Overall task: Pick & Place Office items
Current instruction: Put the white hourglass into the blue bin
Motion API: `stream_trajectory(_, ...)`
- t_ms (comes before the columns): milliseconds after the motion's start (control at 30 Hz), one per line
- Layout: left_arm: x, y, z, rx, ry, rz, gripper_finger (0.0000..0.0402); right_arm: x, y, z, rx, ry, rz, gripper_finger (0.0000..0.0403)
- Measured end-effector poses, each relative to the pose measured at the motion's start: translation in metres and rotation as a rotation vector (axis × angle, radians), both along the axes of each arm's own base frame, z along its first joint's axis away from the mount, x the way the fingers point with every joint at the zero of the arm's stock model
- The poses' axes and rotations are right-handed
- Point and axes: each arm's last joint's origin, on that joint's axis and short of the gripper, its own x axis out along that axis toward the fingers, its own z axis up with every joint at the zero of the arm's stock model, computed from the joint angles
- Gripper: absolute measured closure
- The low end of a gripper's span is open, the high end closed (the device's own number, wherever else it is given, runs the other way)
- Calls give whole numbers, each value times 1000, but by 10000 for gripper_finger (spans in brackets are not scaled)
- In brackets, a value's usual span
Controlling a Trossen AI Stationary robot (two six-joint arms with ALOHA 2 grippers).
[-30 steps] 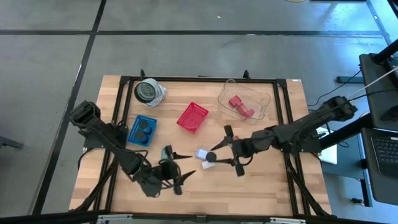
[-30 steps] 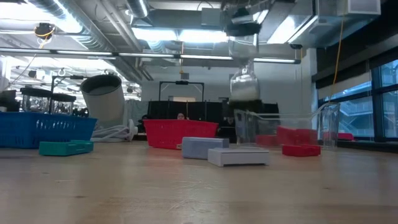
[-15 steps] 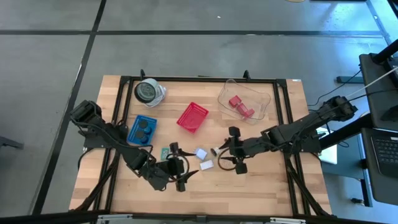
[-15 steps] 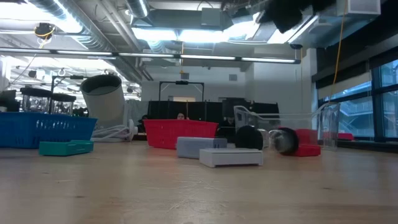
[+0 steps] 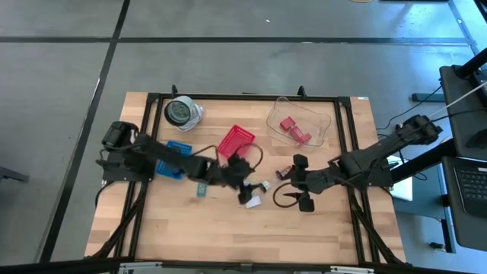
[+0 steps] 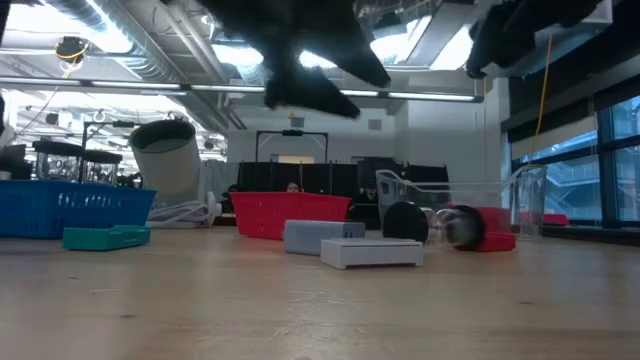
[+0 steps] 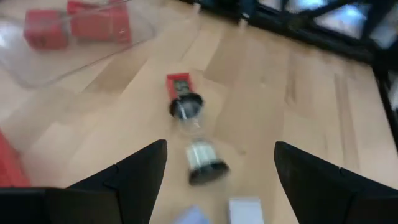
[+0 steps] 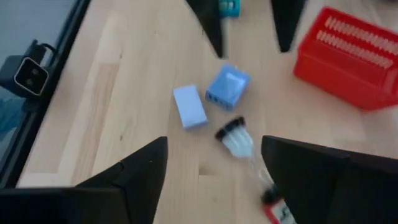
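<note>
Moved: left gripper (image 5: 245, 185) now extended over white block (image 5: 253, 202), fingers wide; right gripper (image 5: 303, 183) withdrawn, open, empty.

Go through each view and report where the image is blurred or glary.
High view: sharp overall, only the left gripper smears with motion. Low view: ceiling lights glare, and the arms overhead are dark blurs. Left wrist view: motion-blurred, the clear spool-like piece streaked. Right wrist view: softly blurred, the pale-blue blocks and red mesh basket losing their edges.
</note>
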Motion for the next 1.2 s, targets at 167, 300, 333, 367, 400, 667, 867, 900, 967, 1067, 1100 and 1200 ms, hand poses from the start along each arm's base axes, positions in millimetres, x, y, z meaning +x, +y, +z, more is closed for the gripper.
stream_trajectory(167,21,21,-25,-112,-6,-15,107,-10,-1,0,-40,29,-63,114)
stream_trajectory(300,41,20,-44,-122,23,-67,107,-12,-2,-1,-46,41,-79,110)
stream_trajectory(333,47,19,-46,-107,25,-77,107,-12,-2,-1,-46,41,-79,110)
stream_trajectory(367,52,19,-48,-84,35,-89,107,-12,-2,-1,-47,42,-79,110)
stream_trajectory(400,57,18,-48,-58,43,-100,107,-12,-2,-1,-46,42,-79,111)
stream_trajectory(667,83,15,-52,111,213,-89,107,-12,-2,-1,-40,47,-77,112)
stream_trajectory(867,90,15,-67,121,312,-79,107,-12,-1,-1,-40,47,-75,112)
stream_trajectory(900,89,15,-68,120,325,-76,107,-12,-1,-1,-40,47,-74,112)
stream_trajectory(967,89,15,-72,112,341,-73,107,-12,-1,-1,-40,47,-74,112)
stream_trajectory(1067,87,15,-75,106,374,-82,107,-12,-1,-1,-41,47,-72,112)
stream_trajectory(1100,86,15,-75,101,379,-86,107,-12,-1,-1,-41,47,-72,112)
stream_trajectory(1200,86,16,-75,97,385,-81,108,-12,-1,-1,-41,46,-72,112)
